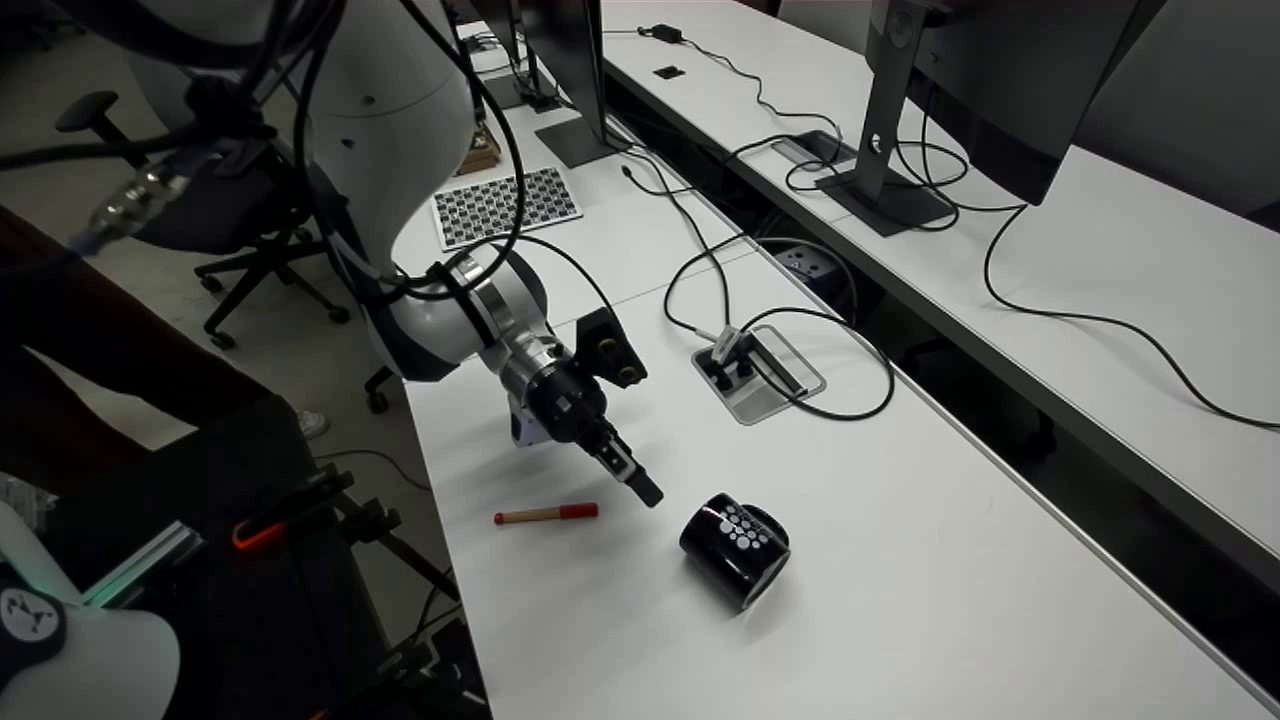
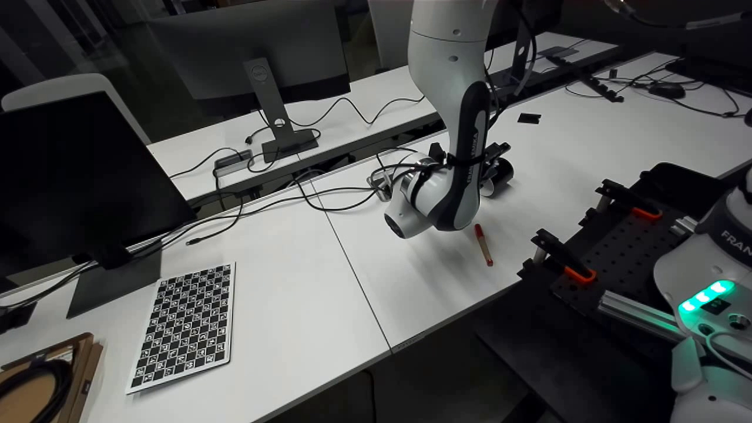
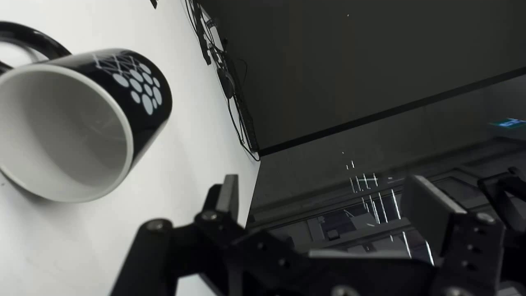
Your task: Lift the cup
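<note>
One black cup (image 3: 92, 123) lies sideways, wrist-view left; hand (image 3: 328, 201) spread, lower right, clear of it. Red-ended stick (image 1: 546, 514), maybe a pen, on tabletop (image 1: 900, 600).

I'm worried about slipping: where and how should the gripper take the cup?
Probably pinch the cup by its dotted-side rim, the gripper coming from the mouth: the cup lies on its side, open mouth and thin rim showing in the wrist view.
</note>
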Robot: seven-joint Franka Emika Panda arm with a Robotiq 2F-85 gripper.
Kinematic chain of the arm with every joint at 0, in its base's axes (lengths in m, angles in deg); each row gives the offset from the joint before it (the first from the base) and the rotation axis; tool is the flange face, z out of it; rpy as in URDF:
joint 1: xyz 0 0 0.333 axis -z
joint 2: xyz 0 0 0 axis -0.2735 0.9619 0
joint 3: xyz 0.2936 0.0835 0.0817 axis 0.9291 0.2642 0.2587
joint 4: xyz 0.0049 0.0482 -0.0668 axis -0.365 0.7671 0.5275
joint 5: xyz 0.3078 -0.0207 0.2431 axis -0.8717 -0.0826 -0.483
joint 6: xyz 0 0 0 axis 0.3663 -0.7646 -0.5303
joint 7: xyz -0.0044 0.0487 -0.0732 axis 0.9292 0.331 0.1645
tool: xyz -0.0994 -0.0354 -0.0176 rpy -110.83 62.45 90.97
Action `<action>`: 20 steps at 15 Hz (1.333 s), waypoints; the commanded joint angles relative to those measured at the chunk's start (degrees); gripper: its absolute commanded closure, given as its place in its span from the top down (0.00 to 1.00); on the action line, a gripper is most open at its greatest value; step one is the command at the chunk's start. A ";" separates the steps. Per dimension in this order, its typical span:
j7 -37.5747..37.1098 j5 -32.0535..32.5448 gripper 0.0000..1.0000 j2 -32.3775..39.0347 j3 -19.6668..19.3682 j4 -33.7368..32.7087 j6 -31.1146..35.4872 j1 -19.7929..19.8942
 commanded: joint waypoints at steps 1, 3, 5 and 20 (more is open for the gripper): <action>1.81 0.84 1.00 1.69 -0.10 -1.16 0.41 1.08; 1.45 1.72 1.00 1.40 -0.06 -0.29 0.22 0.87; 1.20 2.34 1.00 0.86 0.15 0.34 0.28 0.58; 5.57 2.40 1.00 1.26 0.96 -0.49 1.38 0.26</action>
